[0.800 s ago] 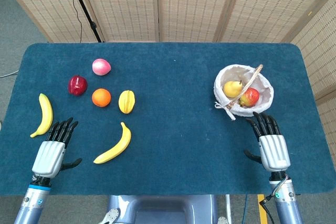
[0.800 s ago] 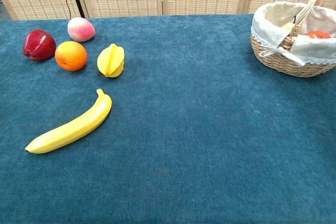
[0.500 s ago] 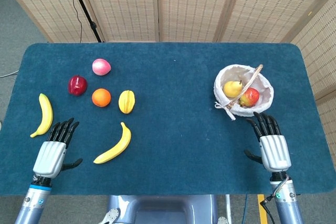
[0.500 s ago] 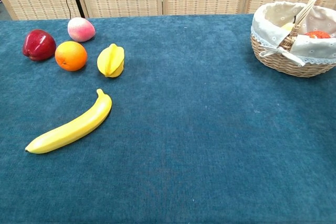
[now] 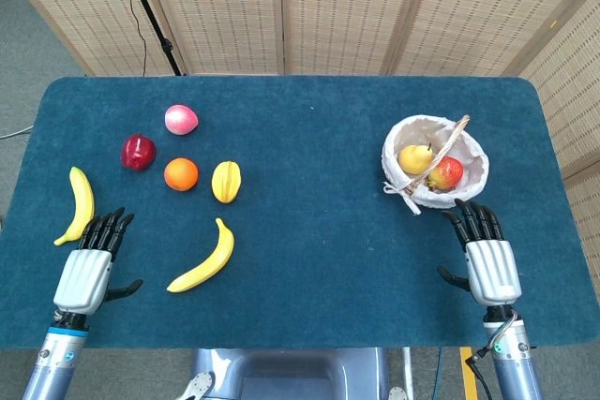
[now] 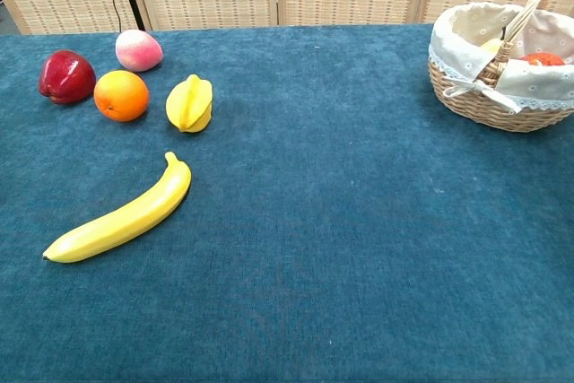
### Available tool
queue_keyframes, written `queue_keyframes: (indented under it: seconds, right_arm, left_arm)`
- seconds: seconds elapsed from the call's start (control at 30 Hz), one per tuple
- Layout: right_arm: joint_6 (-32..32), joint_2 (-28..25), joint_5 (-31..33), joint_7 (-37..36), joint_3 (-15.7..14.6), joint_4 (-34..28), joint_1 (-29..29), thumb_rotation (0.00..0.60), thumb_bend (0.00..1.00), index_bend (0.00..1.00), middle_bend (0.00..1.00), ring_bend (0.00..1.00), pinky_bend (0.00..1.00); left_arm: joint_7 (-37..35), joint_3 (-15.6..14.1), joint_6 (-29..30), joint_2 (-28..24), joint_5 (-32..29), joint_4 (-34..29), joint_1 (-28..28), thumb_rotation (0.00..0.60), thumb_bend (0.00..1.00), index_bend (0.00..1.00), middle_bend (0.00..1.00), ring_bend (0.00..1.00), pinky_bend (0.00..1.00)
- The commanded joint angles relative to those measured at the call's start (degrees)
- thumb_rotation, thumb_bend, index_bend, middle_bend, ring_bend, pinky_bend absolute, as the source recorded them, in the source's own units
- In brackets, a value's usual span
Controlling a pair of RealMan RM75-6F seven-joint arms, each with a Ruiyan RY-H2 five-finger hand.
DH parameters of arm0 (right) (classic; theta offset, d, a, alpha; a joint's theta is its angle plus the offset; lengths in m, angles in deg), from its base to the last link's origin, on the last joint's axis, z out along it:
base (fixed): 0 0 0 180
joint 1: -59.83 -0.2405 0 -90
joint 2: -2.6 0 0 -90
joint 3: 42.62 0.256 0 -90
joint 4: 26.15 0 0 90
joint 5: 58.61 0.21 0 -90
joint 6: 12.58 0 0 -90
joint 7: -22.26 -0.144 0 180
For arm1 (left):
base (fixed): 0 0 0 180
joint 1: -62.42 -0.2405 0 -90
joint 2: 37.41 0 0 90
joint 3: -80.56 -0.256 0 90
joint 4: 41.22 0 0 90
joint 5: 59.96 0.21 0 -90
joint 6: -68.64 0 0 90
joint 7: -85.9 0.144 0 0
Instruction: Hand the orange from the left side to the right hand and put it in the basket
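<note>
The orange (image 5: 181,174) (image 6: 121,95) lies on the blue cloth at the left, between a red apple (image 5: 138,152) and a yellow starfruit (image 5: 226,181). My left hand (image 5: 91,264) hovers open and flat near the front left edge, well short of the orange, holding nothing. The lined wicker basket (image 5: 473,185) (image 6: 466,96) stands at the right with a pear and a red apple inside. Just in front of the basket my right hand (image 5: 487,255) hovers open and empty. Neither hand shows in the chest view.
A pink peach (image 5: 181,119) sits behind the orange. One banana (image 5: 79,203) lies left of my left hand, another banana (image 5: 205,258) (image 6: 121,217) lies to its right. Folding screens stand behind the table.
My left hand has slid slightly left and away from the front edge. The right hand and all the fruit have stayed in place.
</note>
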Motion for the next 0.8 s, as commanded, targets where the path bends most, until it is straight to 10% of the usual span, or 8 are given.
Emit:
queue_keyframes:
  seconds: [0.03,0.57,0.8]
  right_arm:
    - [0.0,0.0,-0.1,-0.1,0.0,0.1,-0.1,0.600,0.00,0.19,0.09,0.08,0.08]
    - [0.3,-0.5,0.1,-1.1,0.1,-0.1,0.2,0.600,0.00,0.19,0.09,0.08,0.08]
    - [1.0,-1.1,0.1,-2.0,0.3,-0.4,0.6,0.600,0.00,0.19,0.09,0.08,0.08]
  left_arm:
    - [0.2,0.0,-0.1,0.0,-0.1,0.0,0.0,0.600,0.00,0.01,0.00,0.00,0.01]
    - [-5.7,4.3,-5.0,0.3,-7.4,5.6,2.5,0.600,0.00,0.01,0.00,0.00,0.01]
    - [-14.7,10.4,-15.3,4.2,-11.6,19.5,10.8,0.600,0.00,0.01,0.00,0.00,0.01]
